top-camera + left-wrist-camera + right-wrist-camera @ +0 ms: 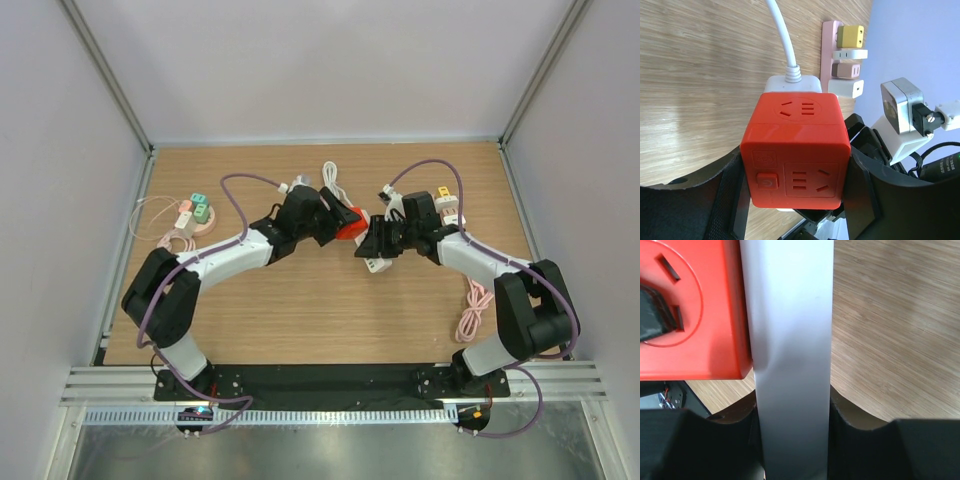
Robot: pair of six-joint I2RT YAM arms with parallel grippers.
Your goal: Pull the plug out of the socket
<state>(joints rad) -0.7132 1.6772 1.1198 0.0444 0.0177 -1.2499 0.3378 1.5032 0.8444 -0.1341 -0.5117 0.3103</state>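
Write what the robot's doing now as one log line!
left gripper: shut on red socket cube | right gripper: shut on white power strip | plug: flush against strip, not yet off

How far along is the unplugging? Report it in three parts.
Done: the left pincer clamps the red socket cube, and the right pincer is shut on the white power strip. In hand: the plug sits flush against the strip, not yet out. Left: draw the two apart until the plug comes free.
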